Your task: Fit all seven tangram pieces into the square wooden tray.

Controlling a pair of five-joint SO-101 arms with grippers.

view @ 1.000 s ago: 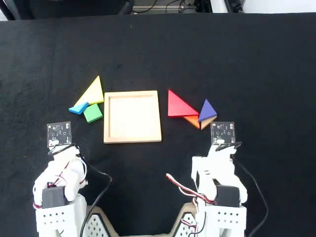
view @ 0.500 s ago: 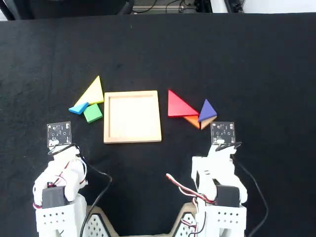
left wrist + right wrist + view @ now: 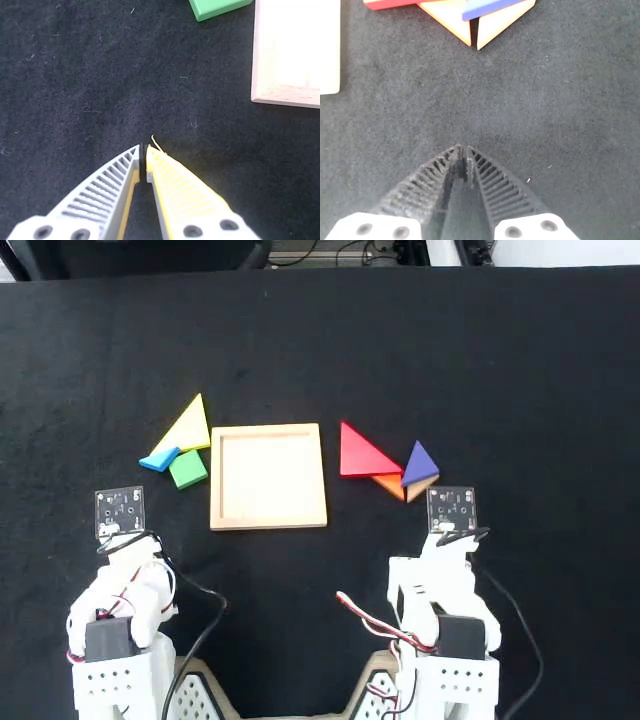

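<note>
7 pieces (image 3: 362, 454), 1 tray (image 3: 268, 523), 2 arms (image 3: 440, 590)

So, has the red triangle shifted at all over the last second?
No. In the high view the red triangle lies at the same spot beside the wooden tray, with the same gap and the same orientation as before.

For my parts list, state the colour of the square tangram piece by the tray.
The square piece is green, clearest in the high view.

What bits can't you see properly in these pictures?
High view: the orange piece and tan piece lie partly under the blue triangle, hiding their full shapes.
Left wrist view: picture edge cuts off the green square.
Right wrist view: picture edge cuts off the red triangle.
</note>
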